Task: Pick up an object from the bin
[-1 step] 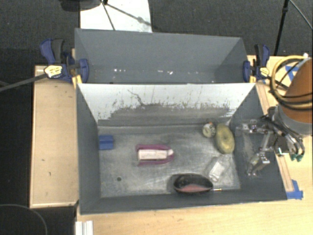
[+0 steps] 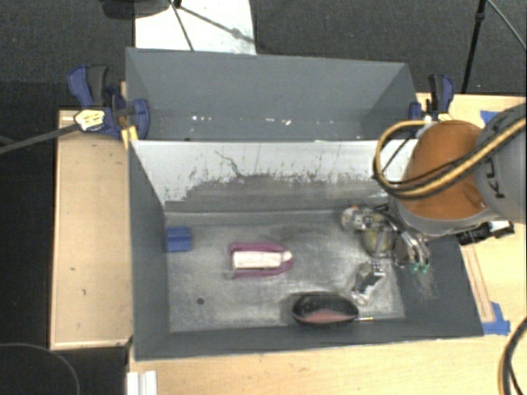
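Grey bin [image 2: 206, 299] floor: gripper [image 2: 367, 285] hangs just beside a clear crumpled thing [image 2: 324, 310], probably light and slick; pinch across its width. Claw's spread, can't tell.

No writing, number or brand mark can be read anywhere. The purple thing [image 2: 260, 261] lying mid-floor in the grey bin [image 2: 247, 171] has a white panel like a label, but any print on it is too small to tell; dark marks on the arm's casing [image 2: 496, 183], at the bin's right side, are likewise unreadable
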`<state>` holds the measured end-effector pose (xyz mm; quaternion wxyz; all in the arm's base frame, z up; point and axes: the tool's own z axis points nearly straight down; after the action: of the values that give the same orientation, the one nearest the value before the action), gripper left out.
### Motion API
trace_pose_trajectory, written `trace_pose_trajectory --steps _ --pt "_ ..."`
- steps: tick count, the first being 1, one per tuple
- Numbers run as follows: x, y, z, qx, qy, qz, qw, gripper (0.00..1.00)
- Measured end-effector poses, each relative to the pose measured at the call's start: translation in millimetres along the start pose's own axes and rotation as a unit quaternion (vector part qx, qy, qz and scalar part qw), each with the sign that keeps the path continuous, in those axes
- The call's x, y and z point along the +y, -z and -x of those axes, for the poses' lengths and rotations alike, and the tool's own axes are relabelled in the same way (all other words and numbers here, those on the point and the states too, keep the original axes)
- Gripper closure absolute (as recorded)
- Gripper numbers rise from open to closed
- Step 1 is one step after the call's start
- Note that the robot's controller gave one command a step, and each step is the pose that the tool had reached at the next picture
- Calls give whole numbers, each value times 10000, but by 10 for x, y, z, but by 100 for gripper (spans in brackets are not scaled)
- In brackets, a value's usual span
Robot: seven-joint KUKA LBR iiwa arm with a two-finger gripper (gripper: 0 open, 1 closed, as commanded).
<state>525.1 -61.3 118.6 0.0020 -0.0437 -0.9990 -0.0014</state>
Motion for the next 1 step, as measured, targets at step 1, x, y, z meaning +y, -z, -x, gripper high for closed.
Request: trace_pose_trajectory --steps 1 --pt "838 495 -222 -52 282 13 9996 0"
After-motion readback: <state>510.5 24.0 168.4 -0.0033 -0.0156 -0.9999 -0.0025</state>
